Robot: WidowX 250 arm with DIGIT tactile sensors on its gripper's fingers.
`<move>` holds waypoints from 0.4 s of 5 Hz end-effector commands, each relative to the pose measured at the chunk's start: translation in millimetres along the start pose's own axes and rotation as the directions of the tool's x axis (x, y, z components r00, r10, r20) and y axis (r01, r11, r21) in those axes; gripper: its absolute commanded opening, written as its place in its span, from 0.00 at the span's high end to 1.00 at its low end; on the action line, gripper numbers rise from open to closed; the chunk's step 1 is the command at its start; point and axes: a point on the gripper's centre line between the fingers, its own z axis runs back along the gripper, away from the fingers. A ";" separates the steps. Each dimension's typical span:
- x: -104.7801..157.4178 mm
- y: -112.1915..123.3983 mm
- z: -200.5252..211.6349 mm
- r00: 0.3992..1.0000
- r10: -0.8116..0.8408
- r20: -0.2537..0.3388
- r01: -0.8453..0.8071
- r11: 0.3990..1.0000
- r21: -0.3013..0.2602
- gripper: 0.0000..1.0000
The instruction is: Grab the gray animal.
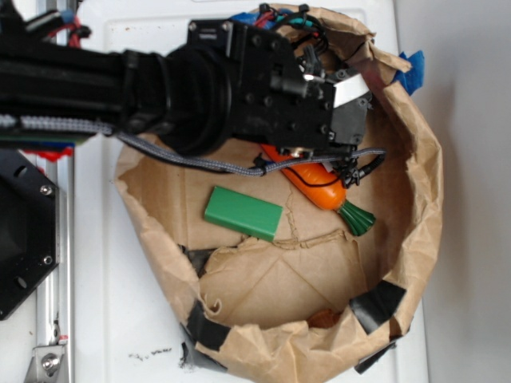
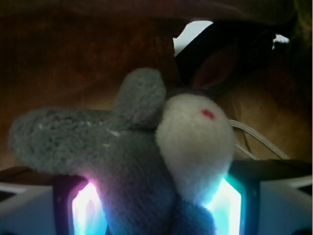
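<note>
The gripper (image 2: 156, 215) clamps the gray animal (image 2: 146, 161) between its fingers.

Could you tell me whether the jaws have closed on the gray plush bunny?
Shut on it, apparently: in the wrist view the gray plush bunny sits wedged between both lit fingers, filling the gap.

I can't read any text, label, brand, number or sign in either view. In the exterior view there are small dark marks on the white table (image 1: 148, 351) near the bottom edge, but they're too small and smeared for me to make out as letters. The black arm housing (image 1: 271, 88) shows only screws, no lettering. The wrist view is dim and shows no writing.
</note>
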 end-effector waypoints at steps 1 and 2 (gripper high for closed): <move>2.2 9.2 8.2 1.000 -0.022 -0.001 0.022 1.000 -0.001 1.00; -0.1 5.3 25.2 0.998 -0.019 -0.053 0.015 0.997 -0.071 1.00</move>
